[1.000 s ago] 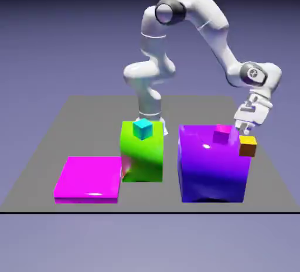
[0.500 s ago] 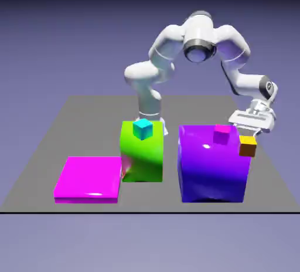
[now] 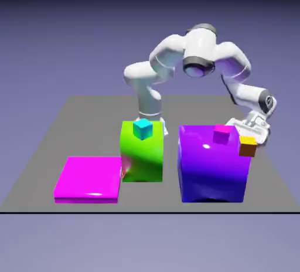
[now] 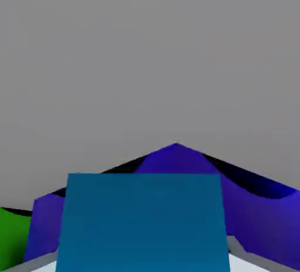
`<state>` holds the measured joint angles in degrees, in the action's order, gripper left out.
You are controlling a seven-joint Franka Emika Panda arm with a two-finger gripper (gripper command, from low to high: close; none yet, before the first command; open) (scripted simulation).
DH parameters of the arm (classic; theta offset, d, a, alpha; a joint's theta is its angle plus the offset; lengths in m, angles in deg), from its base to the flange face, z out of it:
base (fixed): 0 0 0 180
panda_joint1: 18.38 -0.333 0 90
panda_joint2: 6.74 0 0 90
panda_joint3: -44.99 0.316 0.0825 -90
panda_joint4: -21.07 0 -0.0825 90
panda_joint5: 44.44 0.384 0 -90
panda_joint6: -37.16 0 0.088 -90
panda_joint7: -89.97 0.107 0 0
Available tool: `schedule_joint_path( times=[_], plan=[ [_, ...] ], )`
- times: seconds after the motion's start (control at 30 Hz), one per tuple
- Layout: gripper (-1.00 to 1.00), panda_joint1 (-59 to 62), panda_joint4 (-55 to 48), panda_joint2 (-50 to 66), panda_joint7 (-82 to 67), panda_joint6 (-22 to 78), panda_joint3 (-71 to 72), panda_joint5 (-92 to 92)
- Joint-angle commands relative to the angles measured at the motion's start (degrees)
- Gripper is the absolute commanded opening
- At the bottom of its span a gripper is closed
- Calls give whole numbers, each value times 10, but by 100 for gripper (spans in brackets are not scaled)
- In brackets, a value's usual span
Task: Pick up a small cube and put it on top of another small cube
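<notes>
The small cube (image 4: 143, 221), bright blue, fills the lower middle of the hand view, with my gripper (image 4: 143, 260) shut on it and a pale fingertip (image 4: 239, 254) showing at its lower right. In the exterior view my gripper (image 3: 253, 130) is low behind the big purple block (image 3: 211, 168), at its right rear corner, just above the orange small cube (image 3: 248, 146). The blue cube itself is hidden there. A small magenta cube (image 3: 222, 134) rests on the purple block's top. A cyan-teal small cube (image 3: 142, 129) sits on the green block (image 3: 142, 156).
A flat magenta slab (image 3: 89, 177) lies at the exterior view's left, touching the green block. In the hand view the purple block (image 4: 176, 159) and a strip of the green block (image 4: 12, 235) show behind the blue cube, with grey table (image 4: 146, 60) beyond.
The hand has dropped lower behind the purple block and rolled level while the elbow swung to the right. The jaws, open before, have closed on the blue cube.
</notes>
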<state>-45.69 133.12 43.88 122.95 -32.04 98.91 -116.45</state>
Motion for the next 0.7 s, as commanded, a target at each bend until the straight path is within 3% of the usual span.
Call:
schedule_joint_path(
  times=[0.0, 0.57, 0.67],
  plan=[
    [-100, 4, -21, -2, -15, 10, -1, 0],
    [-100, 73, -369, -44, -267, 180, -10, 8],
    [-100, 103, -327, -51, -251, 156, -6, 13]
  ],
)
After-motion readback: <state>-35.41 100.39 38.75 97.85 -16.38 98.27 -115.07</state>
